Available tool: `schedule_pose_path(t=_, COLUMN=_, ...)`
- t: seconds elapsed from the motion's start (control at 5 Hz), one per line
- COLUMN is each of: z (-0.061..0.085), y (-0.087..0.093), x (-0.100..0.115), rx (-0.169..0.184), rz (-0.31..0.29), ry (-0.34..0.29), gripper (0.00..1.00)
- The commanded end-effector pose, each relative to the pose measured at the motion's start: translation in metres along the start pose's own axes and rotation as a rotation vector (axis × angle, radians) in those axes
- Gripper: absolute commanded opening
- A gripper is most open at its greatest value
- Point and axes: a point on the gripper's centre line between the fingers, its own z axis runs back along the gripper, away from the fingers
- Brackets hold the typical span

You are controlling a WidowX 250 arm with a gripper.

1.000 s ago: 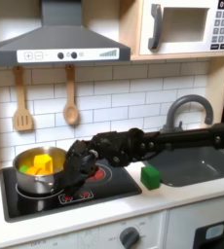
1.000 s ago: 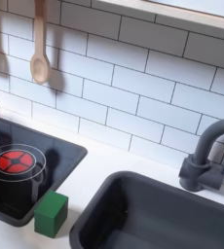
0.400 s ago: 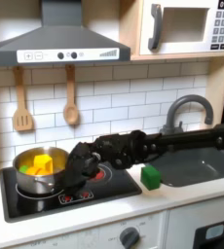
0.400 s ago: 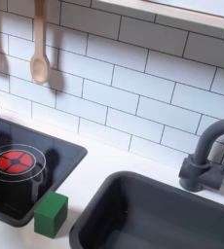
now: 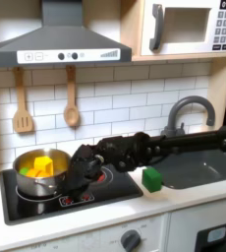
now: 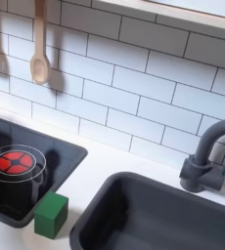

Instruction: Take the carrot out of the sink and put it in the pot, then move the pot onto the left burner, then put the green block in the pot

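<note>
We could not tell whether the jaws of our black gripper (image 5: 74, 173) stood apart or together; in the first exterior view it was a dark shape low over the glossy black stovetop (image 5: 115, 189), just beside the small shiny round steel pot (image 5: 36, 173). Nothing appeared to be held. The pot sat on the burner at the first exterior view's left and already held the stubby orange toy carrot (image 5: 43, 171) next to a yellow block (image 5: 43, 161), so we judged the first two steps done. The small plain green cube (image 6: 52, 214) stood on the white counter (image 6: 105, 171) between the stovetop and the dark grey rectangular sink (image 6: 173, 210), well apart from our gripper, waiting for pickup. The red-ringed burner (image 6: 14, 161) near it was bare.
</note>
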Motion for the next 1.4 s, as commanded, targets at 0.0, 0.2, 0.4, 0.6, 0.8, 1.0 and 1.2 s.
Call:
schedule_pose_path(t=0.0, z=0.025, y=-0.01, x=0.012, rx=-0.042, rz=-0.009, ry=-0.07, gripper=0.0)
schedule_pose_path(t=0.2, z=0.035, y=-0.009, x=0.009, rx=-0.069, rz=0.01, ry=-0.074, gripper=0.0)
schedule_pose_path(t=0.4, z=0.05, y=-0.016, x=0.015, rx=-0.095, rz=0.004, ry=-0.115, gripper=0.0)
schedule_pose_path(t=0.6, z=0.061, y=-0.031, x=0.017, rx=-0.142, rz=-0.02, ry=-0.132, gripper=0.0)
schedule_pose_path(t=0.8, z=0.065, y=-0.053, x=0.006, rx=-0.192, rz=-0.056, ry=-0.109, gripper=0.0)
schedule_pose_path(t=1.0, z=0.07, y=-0.083, x=-0.011, rx=-0.244, rz=-0.104, ry=-0.081, gripper=0.0)
schedule_pose_path(t=1.2, z=0.08, y=-0.109, x=-0.018, rx=-0.29, rz=-0.101, ry=-0.076, gripper=0.0)
